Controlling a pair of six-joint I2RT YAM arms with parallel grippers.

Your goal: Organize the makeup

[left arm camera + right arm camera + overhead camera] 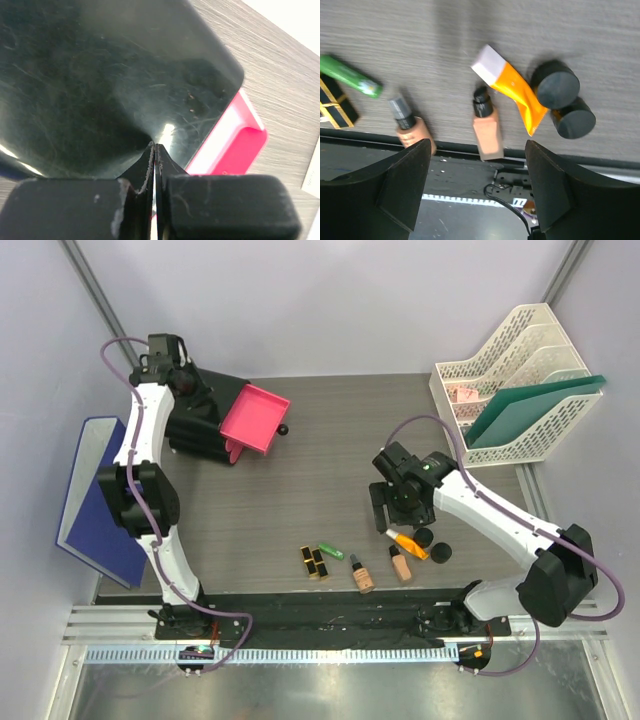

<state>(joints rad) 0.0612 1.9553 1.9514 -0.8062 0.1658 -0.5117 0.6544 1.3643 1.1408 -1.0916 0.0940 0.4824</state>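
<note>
By the near edge lies the makeup: black-and-gold lipsticks (314, 562), green tube (331, 551), two foundation bottles (362, 575), orange tube (407, 545) and black compacts (440, 553). The right gripper (477, 147) hovers above, wrist bent down, jaws wide and empty. It looks to be lining up a pick, which calls for lowering to straddle one piece. At the far left, the left gripper (154, 147) is pinched shut at the black box (200, 422), whose pink drawer (255, 418) stands open.

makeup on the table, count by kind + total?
Black-and-gold lipsticks: 2
Green tube: 1
Beige foundation bottles: 2
Orange tube: 1
Black round compacts: 2
Total: 8
</note>
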